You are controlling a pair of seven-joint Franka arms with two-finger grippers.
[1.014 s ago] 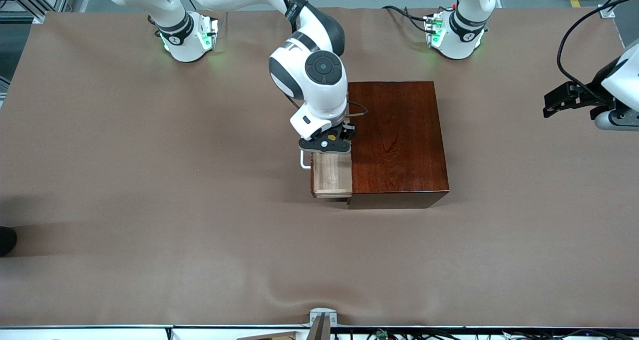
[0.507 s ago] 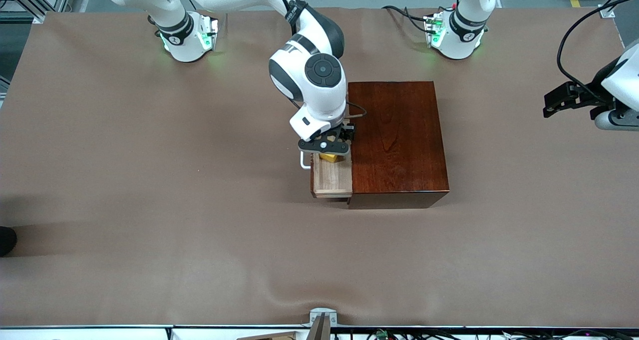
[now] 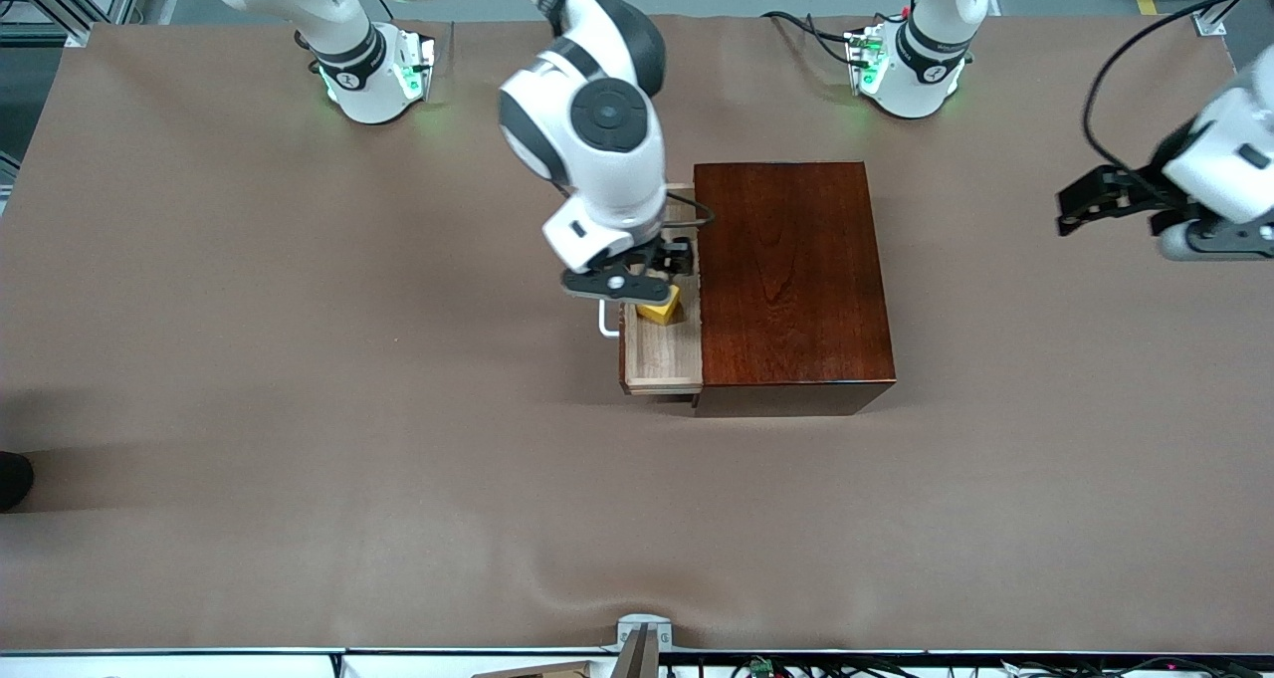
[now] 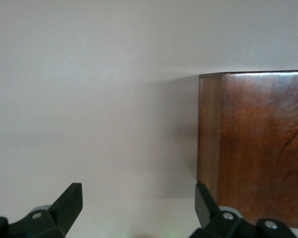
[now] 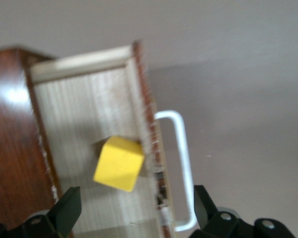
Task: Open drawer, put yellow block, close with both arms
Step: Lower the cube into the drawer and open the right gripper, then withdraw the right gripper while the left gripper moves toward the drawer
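A brown desk (image 3: 299,409) fills nearly the whole front view. At its centre, slightly toward the upper half of the frame, stands the glossy reddish-brown wooden box (image 3: 791,280). The drawer (image 3: 662,354) sticks out of the box's side that faces the right arm's end of the desk, pulled partly open so its pale-wood floor shows; its white bar handle (image 3: 606,322) juts from the drawer front just below the right tool.

The right arm (image 3: 587,150) reaches down from its base in the upper left of the front view to the centre of the frame. The right tool (image 3: 629,288) hangs over the open drawer with its fingers (image 5: 64,210) spread wide and nothing between them. The left arm (image 3: 1219,175) waits at the right edge of the front view, raised over the desk's left-arm end, well apart from the box. The left tool (image 3: 1080,200) points toward the box, and in the left wrist view its fingers (image 4: 72,203) stand apart and empty, with a corner of the box in that frame's right half.

The yellow block (image 3: 659,306) lies inside the drawer, free of the tool, tilted with one side close against the drawer's front wall by the handle. In the right wrist view it sits in the lower middle of the frame, between the two spread fingers
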